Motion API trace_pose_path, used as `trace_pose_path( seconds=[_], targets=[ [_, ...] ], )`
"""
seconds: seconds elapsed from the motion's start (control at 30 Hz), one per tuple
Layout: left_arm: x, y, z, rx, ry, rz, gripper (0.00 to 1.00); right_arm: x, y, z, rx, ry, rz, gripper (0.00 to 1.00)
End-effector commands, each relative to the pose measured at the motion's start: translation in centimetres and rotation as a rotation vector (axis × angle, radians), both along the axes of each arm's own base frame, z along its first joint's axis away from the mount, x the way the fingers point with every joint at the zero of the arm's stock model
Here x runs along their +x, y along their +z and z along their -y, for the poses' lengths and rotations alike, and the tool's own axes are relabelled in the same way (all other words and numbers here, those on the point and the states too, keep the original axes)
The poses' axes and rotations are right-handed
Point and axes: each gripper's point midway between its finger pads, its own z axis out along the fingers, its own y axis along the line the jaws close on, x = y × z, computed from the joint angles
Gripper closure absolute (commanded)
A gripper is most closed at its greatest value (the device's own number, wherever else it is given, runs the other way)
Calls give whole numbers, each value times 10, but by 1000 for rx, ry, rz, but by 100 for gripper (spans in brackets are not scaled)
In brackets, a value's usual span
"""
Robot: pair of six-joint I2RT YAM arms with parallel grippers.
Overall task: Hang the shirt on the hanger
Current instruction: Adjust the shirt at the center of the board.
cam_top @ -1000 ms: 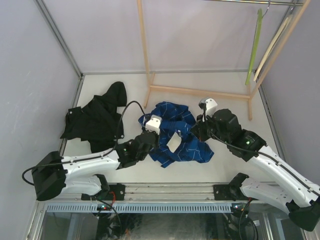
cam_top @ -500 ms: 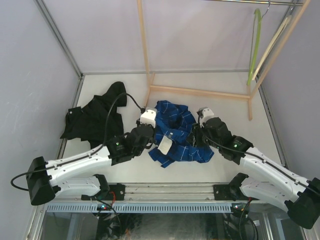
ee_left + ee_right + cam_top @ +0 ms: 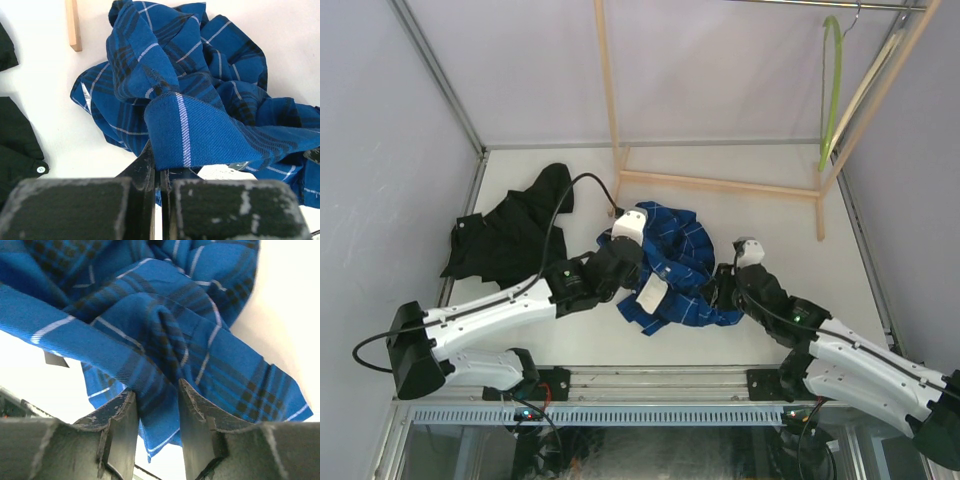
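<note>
The blue plaid shirt lies crumpled on the table between my two arms. My left gripper is at the shirt's left edge and is shut on a fold of it; the left wrist view shows the cloth pinched between the closed fingers. My right gripper stands open at the shirt's right edge. A hanging fold of shirt sits loosely between its spread fingers. The lime-green hanger hangs from the rail at the far right, well away from both grippers.
A black garment lies on the table's left side. A wooden rack stands behind the shirt, with a pale hanger next to the green one. A rack foot shows near the shirt.
My left gripper closed on the shirt's edge and lifted it a little. My right gripper opened from shut and moved nearer the table's front, and the shirt bunched narrower.
</note>
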Motion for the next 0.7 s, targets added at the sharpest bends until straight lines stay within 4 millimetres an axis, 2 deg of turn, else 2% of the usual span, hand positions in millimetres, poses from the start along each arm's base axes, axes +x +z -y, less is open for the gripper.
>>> trace_pose_path(
  seconds=[0.0,0.1,0.23,0.33,0.37,0.5,0.67],
  targets=[
    [4,26,15,-78,-14,0,100,13,-2,11,61,-158,40,64],
    [4,24,18,-69,-26,-18,100,13,-8,12,59,-170,36,64],
    [3,25,21,-68,-46,-27,100,12,-7,9,61,-164,40,84],
    [2,31,25,-82,-74,-28,100,14,5,5,79,-141,80,100],
    [1,34,25,-89,-84,-26,100,15,12,6,82,-139,96,100],
    [1,59,22,-121,-98,6,100,23,55,12,74,-147,196,100],
    [-3,117,14,-179,-122,74,100,36,147,27,77,-183,384,100]
  ],
)
